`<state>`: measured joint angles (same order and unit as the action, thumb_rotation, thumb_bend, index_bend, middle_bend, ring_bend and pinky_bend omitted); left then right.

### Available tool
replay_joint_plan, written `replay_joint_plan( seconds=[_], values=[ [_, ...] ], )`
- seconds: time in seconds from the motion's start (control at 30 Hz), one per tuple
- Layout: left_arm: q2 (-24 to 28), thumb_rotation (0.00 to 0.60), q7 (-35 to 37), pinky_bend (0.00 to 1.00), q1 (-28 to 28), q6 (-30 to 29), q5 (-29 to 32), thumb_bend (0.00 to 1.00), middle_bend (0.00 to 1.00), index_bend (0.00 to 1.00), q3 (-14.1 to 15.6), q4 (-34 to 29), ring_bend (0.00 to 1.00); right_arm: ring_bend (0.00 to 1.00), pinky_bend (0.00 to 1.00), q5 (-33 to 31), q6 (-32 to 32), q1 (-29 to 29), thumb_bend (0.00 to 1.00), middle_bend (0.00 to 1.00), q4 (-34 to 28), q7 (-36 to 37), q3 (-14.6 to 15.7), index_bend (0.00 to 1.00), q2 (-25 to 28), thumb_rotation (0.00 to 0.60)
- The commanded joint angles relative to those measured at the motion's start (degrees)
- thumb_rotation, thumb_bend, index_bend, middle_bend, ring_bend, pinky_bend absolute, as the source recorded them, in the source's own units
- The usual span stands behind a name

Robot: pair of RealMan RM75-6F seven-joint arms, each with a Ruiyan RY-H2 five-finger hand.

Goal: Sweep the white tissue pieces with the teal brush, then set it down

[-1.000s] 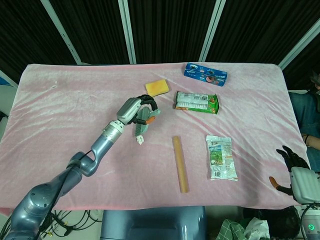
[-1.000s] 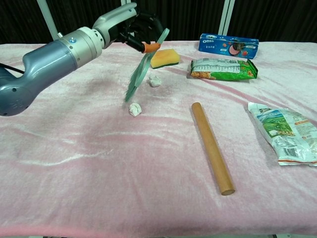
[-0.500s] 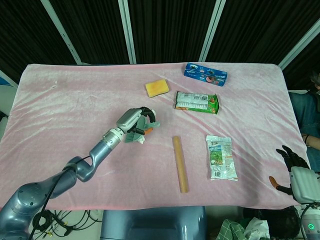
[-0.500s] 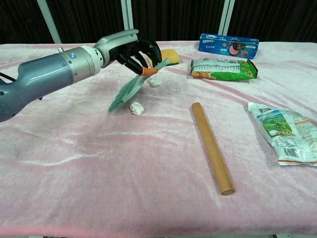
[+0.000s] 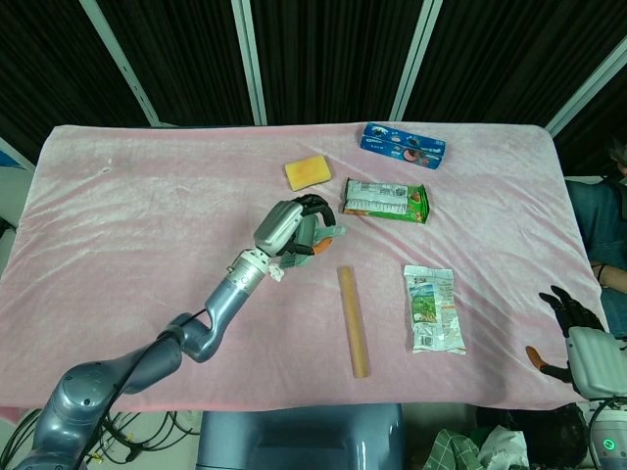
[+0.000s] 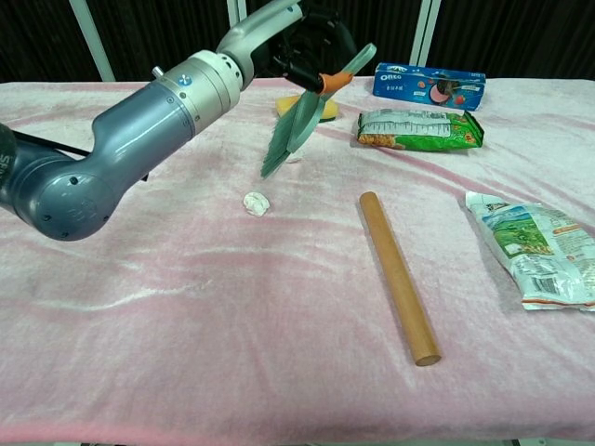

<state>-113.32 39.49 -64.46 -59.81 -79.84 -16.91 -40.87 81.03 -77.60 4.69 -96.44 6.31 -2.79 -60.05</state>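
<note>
One brush (image 6: pixel 299 119), gripped by the left robot hand (image 6: pixel 311 42) and held above the table (image 6: pixel 139 307), bristles fanned down and left, handle tip up toward the right. In the head view the same left robot hand (image 5: pixel 299 227) sits over the middle of the pink cloth, brush (image 5: pixel 315 240) mostly hidden under its fingers.

One tissue piece (image 6: pixel 255 203) plainly seen in the chest view, lying on the cloth below and left of the bristles, apart from them. A second piece, if there, hidden behind the brush; cannot tell.

One wooden rod (image 6: pixel 398 275), one yellow sponge (image 5: pixel 308 171), one blue cookie box (image 6: pixel 429 83), two snack bags: a green one (image 6: pixel 420 128) near the box and a white one (image 6: pixel 535 246) at the right edge.

Right robot hand (image 5: pixel 573 338) low at the table's right corner, off the cloth, dark fingers spread and holding nothing.

Compared with half a second earlier: left robot hand raised and carried right, toward the sponge; brush lifted clear of the cloth, bristles now steeper. Tissue piece, rod, bags and box unmoved. Right robot hand unchanged.
</note>
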Motion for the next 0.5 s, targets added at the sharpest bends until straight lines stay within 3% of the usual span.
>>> replay_joint_plan(
  seconds=[0.03,0.17,0.5],
  values=[
    [0.2,0.600,-0.1,0.34,-0.3,-1.2,0.3,0.38,0.63,0.66,-1.1,-0.1,0.25,0.13,0.18,-0.1,0.0,0.0,0.20,0.07,0.0,0.1,0.0,0.17,0.0,0.600],
    [2.7,0.600,-2.6,0.34,0.4,-2.8,-0.9,0.38,0.64,0.66,-0.4,-0.4,0.25,0.13,0.18,-0.1,0.0,0.0,0.20,0.07,0.0,0.0,0.0,0.17,0.0,0.600],
    [17.3,0.600,-11.9,0.34,7.3,2.4,-2.7,0.38,0.64,0.66,7.5,-10.9,0.25,0.13,0.18,-0.1,-0.2,-0.1,0.20,0.07,-0.2,-0.3,0.0,0.17,0.0,0.600]
  ],
)
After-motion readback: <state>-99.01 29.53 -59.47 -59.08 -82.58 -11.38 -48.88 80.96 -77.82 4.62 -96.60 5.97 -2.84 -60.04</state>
